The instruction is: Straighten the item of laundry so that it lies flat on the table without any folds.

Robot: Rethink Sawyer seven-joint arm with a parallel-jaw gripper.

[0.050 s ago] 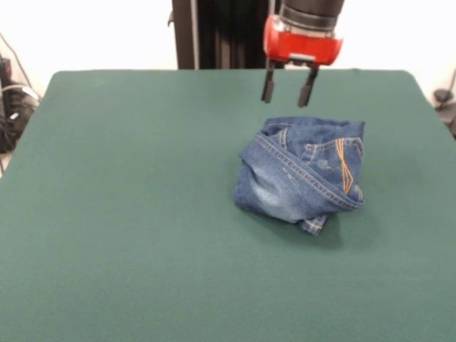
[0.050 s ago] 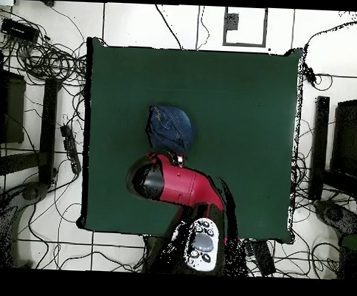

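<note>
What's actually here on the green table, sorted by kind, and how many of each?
Jeans, crumpled in a heap: 1
Table, green: 1
Gripper, open, above the jeans: 1
Total: 3

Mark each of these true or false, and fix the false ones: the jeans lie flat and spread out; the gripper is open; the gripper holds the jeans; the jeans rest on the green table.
1. The jeans lie flat and spread out. False: they sit bunched in a folded heap.
2. The gripper is open. True: its fingers stand apart.
3. The gripper holds the jeans. False: it hangs above them, holding nothing.
4. The jeans rest on the green table. True.
</note>
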